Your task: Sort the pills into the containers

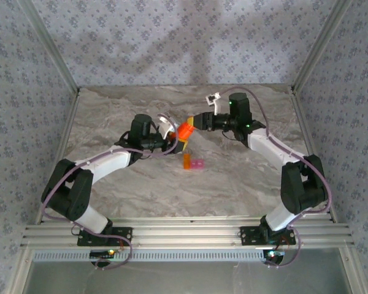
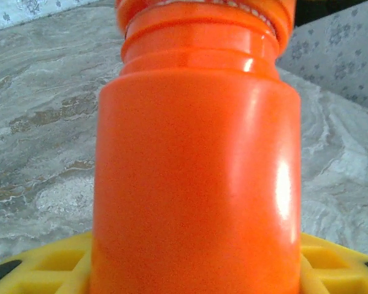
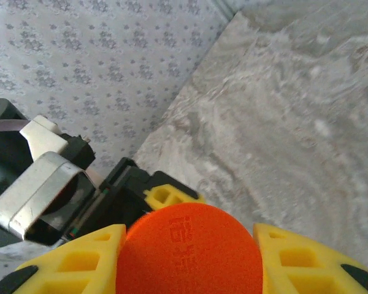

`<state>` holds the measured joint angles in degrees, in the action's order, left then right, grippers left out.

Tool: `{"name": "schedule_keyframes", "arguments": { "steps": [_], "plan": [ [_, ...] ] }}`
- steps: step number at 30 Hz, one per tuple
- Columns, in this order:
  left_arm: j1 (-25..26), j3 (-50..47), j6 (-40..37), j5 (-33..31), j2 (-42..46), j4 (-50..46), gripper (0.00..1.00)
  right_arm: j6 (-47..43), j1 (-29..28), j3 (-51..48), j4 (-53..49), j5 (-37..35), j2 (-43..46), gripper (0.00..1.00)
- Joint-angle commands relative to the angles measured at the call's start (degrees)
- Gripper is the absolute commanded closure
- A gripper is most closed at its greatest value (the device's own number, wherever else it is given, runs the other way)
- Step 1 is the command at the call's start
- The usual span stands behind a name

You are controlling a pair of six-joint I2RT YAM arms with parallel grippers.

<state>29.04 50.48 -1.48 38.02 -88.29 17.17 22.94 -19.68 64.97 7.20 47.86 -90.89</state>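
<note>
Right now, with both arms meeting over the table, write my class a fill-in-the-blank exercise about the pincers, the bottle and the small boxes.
1. The left pincer and the right pincer each grip the opaque orange cylindrical bottle: the number of pincers holding it is ____.
2. The pincer fingers are coloured ____.
3. On the marbled grey table, the tiny translucent pink box is joined to a tiny translucent box coloured ____.
Missing words: two; yellow; orange.

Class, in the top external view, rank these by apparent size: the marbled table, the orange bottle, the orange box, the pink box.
1. marbled grey table
2. opaque orange cylindrical bottle
3. tiny translucent orange box and tiny translucent pink box: too alike to rank
</note>
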Motion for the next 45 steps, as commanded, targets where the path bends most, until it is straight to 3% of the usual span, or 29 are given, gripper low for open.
{"name": "schedule_keyframes", "arguments": {
  "steps": [1,6,9,14,23,30,42,45],
  "plan": [
    [-1.1,0.2,1.2,5.4,1.6,2.2,1.00,-8.2,1.6,2.1,-3.5,1.3,1.4,0.75],
    [-1.2,0.4,1.3,5.0,1.1,2.4,1.00,-10.1,1.5,2.8,-7.6,0.0,1.3,0.75],
    [-1.2,0.2,1.3,4.0,1.1,2.6,1.00,-8.4,2.6,2.9,-10.5,-5.8,1.2,0.73],
    [-1.1,-0.6,1.0,-0.1,2.1,2.8,1.00,-9.1,4.1,4.5,-21.8,-24.9,1.1,0.67],
    [-1.1,-3.7,3.5,-6.3,3.5,6.1,1.00,-6.0,6.9,-1.8,-26.1,-44.3,-1.6,0.65],
    [-0.4,-7.7,6.0,-10.5,8.4,7.2,1.00,-2.4,6.7,-5.8,-23.7,-50.4,-4.9,0.63],
    [4.7,-10.6,4.1,-18.1,15.8,-1.9,1.00,0.6,4.7,-7.7,-21.4,-54.3,-10.5,0.60],
    [5.2,-12.8,4.9,-19.1,17.5,-1.0,1.00,0.8,4.0,-7.8,-21.4,-55.2,-11.4,0.52]
  ]
}}
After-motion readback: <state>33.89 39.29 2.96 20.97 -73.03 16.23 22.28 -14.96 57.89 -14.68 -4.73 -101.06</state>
